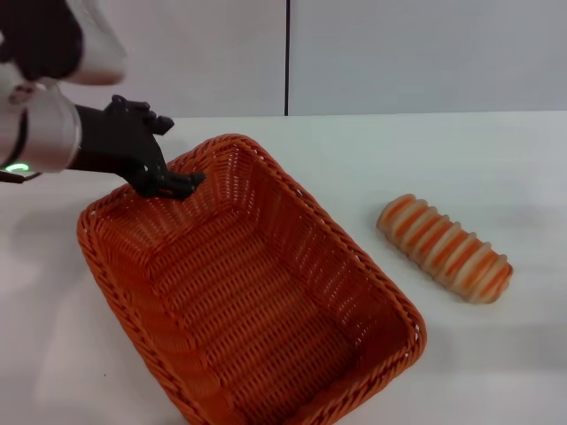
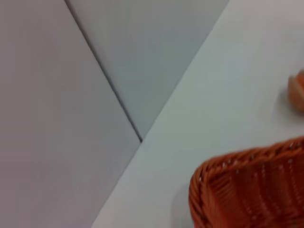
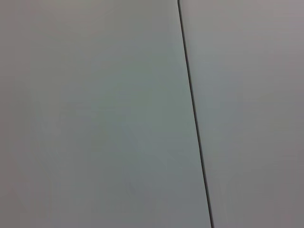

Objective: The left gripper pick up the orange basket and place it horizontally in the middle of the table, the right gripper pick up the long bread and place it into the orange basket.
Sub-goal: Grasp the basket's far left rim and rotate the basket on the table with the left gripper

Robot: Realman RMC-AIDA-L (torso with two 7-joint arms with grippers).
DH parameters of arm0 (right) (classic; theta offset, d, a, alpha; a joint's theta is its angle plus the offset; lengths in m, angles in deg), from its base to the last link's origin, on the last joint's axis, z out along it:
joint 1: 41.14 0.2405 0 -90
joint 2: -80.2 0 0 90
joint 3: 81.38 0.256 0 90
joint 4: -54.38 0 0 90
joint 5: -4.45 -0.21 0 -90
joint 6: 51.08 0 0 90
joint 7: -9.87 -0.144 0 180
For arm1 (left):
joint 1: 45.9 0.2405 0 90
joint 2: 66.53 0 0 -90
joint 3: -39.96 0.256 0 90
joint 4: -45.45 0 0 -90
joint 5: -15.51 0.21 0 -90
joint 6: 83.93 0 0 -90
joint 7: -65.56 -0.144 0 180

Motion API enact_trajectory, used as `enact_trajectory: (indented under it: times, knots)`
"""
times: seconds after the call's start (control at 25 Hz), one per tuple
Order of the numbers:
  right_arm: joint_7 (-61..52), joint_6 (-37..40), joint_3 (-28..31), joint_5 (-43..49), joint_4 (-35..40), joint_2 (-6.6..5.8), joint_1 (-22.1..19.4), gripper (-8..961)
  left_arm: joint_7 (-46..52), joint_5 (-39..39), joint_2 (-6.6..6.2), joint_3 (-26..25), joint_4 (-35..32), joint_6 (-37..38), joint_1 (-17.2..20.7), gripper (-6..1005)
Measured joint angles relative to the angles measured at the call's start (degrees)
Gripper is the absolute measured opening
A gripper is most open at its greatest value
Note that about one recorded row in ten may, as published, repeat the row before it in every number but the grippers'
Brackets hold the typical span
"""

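Note:
The orange basket (image 1: 347, 250) lies diagonally on the white table (image 1: 496, 159), its near end running off the lower edge of the head view. My left gripper (image 1: 174, 183) is at the basket's far left rim, both fingers above it, still open. A corner of the basket (image 2: 251, 190) fills the lower part of the left wrist view. To the basket's right, the long bread (image 1: 445, 248) rests on the table with its orange-striped side up; a sliver of it (image 2: 297, 92) shows in the left wrist view. The right gripper is out of view.
A grey wall with a dark vertical seam (image 1: 287, 57) stands behind the table. The right wrist view holds only that wall and the seam (image 3: 192, 114). Bare tabletop lies between basket and bread and beyond them.

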State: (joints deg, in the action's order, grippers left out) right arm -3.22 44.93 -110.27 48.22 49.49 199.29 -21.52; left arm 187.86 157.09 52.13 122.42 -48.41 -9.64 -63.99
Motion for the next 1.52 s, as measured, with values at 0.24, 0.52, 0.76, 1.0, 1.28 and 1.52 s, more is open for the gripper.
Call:
enact_trajectory:
  times: [0.24,0.52,0.76,1.0,1.28,1.52]
  knots:
    - [0.0,-0.16,-0.01,0.0,0.03,0.0,-0.02,617,2.85,6.32,0.08,5.3,0.27,-3.64,0.21,810]
    - [0.0,-0.98,-0.17,0.0,0.02,0.0,-0.02,617,4.54,10.37,0.09,7.24,2.22,-4.67,-0.11,811]
    - [0.0,-1.53,-0.14,0.0,-0.06,0.04,-0.02,617,4.63,10.73,0.08,7.68,4.62,-4.21,-0.88,807]
    - [0.0,-1.59,-0.03,0.0,-0.19,0.08,-0.08,616,4.85,10.84,0.09,8.35,5.51,-3.7,-1.36,797]
    - [0.0,-1.63,0.27,0.0,-0.29,0.09,-0.2,616,5.03,10.86,0.17,8.84,5.9,-3.65,-1.85,785]
    - [0.0,-2.24,0.41,-0.13,-0.21,0.09,-0.05,616,4.92,10.81,0.17,9.07,6.22,-3.64,-2.42,660]
